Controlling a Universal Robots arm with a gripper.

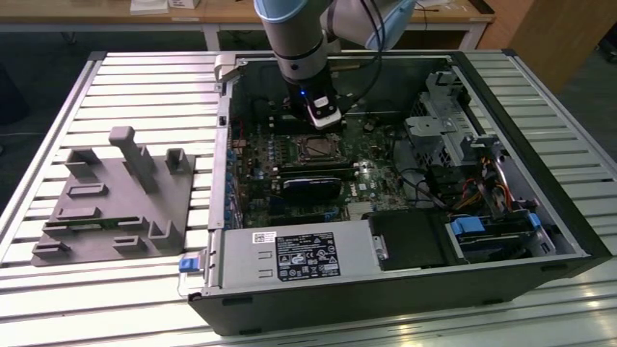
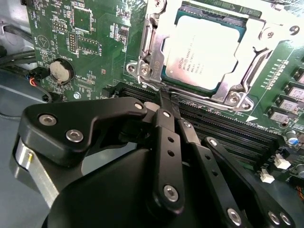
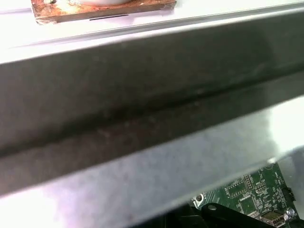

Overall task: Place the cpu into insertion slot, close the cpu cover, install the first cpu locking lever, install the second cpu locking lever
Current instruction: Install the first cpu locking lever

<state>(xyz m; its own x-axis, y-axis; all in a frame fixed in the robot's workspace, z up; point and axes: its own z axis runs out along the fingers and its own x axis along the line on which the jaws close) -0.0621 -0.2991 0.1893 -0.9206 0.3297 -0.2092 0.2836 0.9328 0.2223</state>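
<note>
In the second wrist view the cpu (image 2: 205, 51) lies flat in the insertion slot (image 2: 142, 71), its silver-grey top showing through the window of the cpu cover (image 2: 259, 35), which is folded down over it. My gripper (image 2: 165, 95) has its black fingers (image 2: 164, 137) shut together, and their tips touch a thin metal locking lever (image 2: 199, 98) along the socket's near edge. Nothing is held between the fingers. In the exterior view the gripper (image 1: 325, 123) hangs just behind the socket (image 1: 313, 148) inside the open computer case.
The case (image 1: 386, 289) lies open on a slatted table. A black card (image 1: 311, 184) and memory slots (image 2: 228, 128) sit close to the socket. The power supply (image 1: 289, 253) and drive cage (image 1: 453, 130) crowd the case. A grey fixture (image 1: 115, 199) stands at the exterior view's left. The case wall (image 3: 142, 95) looms in the first wrist view.
</note>
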